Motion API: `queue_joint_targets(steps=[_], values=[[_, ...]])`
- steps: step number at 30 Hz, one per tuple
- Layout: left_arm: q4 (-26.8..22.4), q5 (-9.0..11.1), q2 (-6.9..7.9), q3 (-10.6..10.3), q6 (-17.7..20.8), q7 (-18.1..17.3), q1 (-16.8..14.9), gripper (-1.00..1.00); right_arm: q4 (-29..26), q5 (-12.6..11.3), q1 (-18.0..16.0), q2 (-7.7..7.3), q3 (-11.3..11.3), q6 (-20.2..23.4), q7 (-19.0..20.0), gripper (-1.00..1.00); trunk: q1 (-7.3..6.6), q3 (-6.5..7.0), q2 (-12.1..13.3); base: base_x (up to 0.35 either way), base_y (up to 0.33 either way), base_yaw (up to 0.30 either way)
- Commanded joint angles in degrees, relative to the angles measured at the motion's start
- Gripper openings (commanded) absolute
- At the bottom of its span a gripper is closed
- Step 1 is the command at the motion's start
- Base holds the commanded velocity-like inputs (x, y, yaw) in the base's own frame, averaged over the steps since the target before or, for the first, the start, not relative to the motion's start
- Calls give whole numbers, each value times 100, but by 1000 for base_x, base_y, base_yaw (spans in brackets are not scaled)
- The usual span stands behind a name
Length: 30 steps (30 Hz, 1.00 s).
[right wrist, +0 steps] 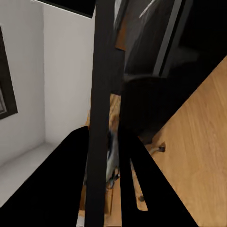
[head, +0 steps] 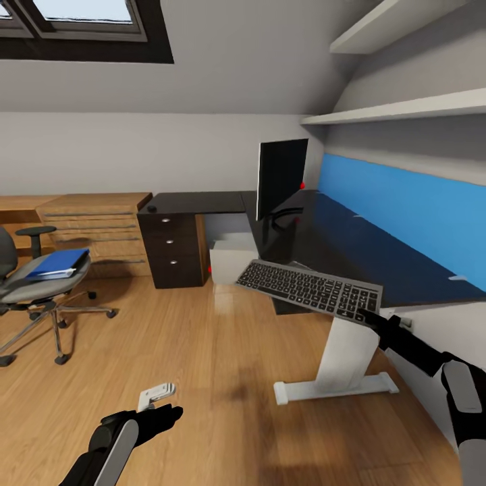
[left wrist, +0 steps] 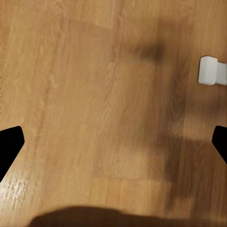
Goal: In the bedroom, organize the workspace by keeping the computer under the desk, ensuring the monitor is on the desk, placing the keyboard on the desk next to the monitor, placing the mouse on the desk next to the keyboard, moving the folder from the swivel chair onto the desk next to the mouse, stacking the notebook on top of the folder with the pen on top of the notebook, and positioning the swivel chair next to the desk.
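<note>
My right gripper [head: 370, 317] is shut on the right end of the dark keyboard [head: 309, 289], holding it tilted in the air at the desk's front corner. In the right wrist view the keyboard [right wrist: 101, 109] runs edge-on between my black fingers [right wrist: 71, 179]. The black monitor [head: 281, 177] stands on the dark desk [head: 364, 256]. A white computer [head: 233, 260] sits under the desk. A blue folder [head: 59, 263] lies on the swivel chair [head: 34, 290] at the left. My left gripper [head: 165, 413] hangs open and empty over the wooden floor [left wrist: 94, 94].
Dark drawers [head: 172, 246] stand under the desk's far end, with a small dark object [head: 152, 208] on top. A wooden dresser [head: 94, 226] lines the back wall. The desk's white leg and foot [head: 337, 385] stand near my right arm. Shelves [head: 405, 108] hang above the blue wall panel.
</note>
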Motion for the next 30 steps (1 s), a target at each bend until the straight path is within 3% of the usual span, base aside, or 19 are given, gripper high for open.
queue_joint_targets(steps=[1, 3, 8, 14, 22, 30], values=[[-7, 60, 4, -12, 12, 59, -2, 100, -74, 35, -6, 109, -21, 12, 35, -100, -23, 13, 39, 0, 0, 0], [-7, 60, 6, -12, 9, 57, -2, 100, -301, 33, -7, 302, -27, 22, 50, -100, -67, 49, 119, 0, 0, 0], [-7, 60, 2, -12, 8, 57, -2, 100, -554, 27, -6, 532, -25, 47, 161, -100, -177, 139, 320, 0, 0, 0], [-7, 60, 2, -12, 10, 58, -2, 100, -571, 42, 63, 635, -22, 55, 841, -100, -309, 246, 560, 0, 0, 0], [-7, 60, 2, -18, 7, 58, -2, 100, -554, 39, 195, 669, -12, 67, 1212, -100, -485, 392, 881, 0, 0, 13], [-7, 62, 2, -21, 10, 62, -2, 100, -576, 52, 204, 944, 19, 121, 1263, -100, -660, 563, 1202, 0, 0, 229]])
